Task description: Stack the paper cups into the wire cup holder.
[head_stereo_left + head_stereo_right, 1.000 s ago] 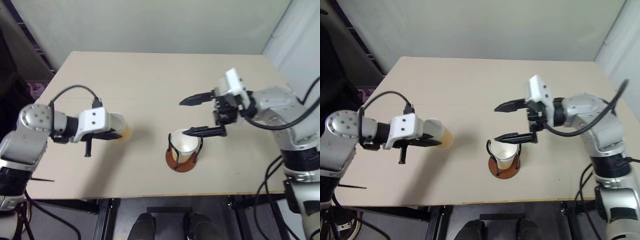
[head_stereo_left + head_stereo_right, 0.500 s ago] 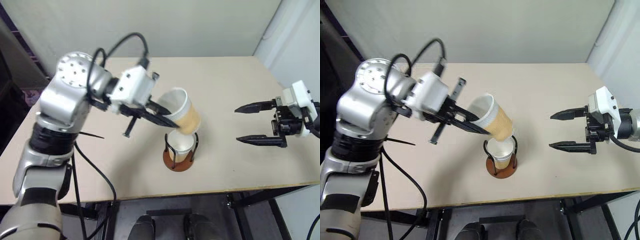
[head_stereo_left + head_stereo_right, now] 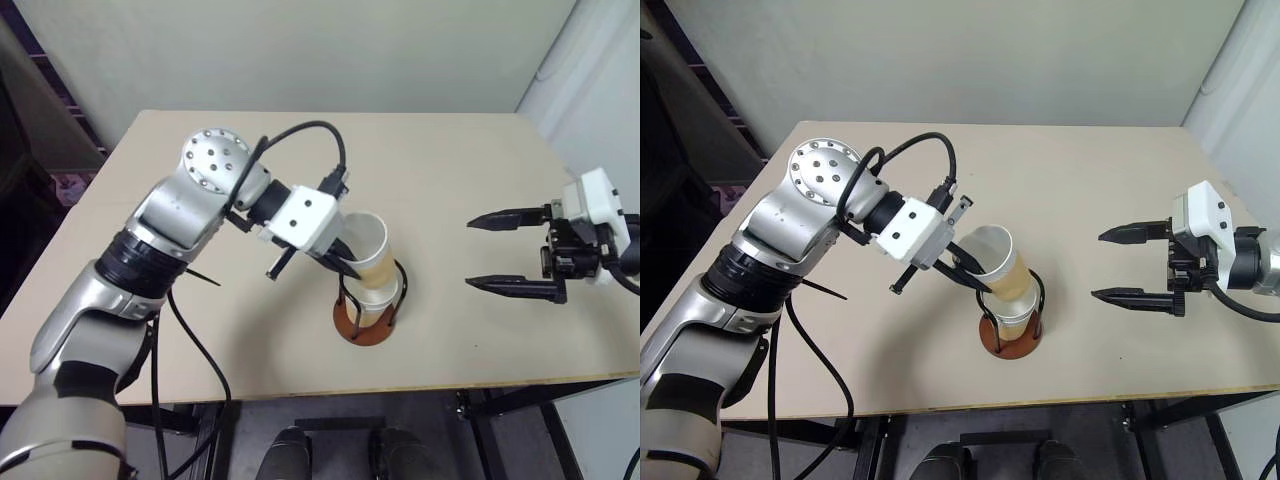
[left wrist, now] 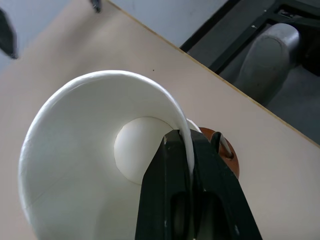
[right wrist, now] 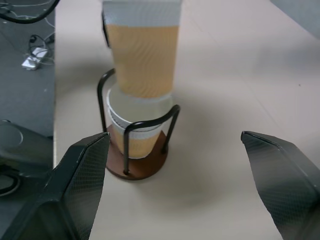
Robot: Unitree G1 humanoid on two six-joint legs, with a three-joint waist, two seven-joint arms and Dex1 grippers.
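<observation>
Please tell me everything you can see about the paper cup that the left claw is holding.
The held paper cup is tapered, white at the rim and inside, pale yellow-orange and ribbed outside. The left claw pinches its rim wall, one finger inside, one outside. It hangs roughly upright, its bottom entering another cup in the wire cup holder.

You won't find any readable text, label, brand, number or sign on anything in these views; every surface you see here is plain and unmarked.

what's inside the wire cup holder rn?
The wire cup holder holds a seated paper cup; the left gripper is lowering a second cup into it. Inside of the seated cup is covered.
</observation>
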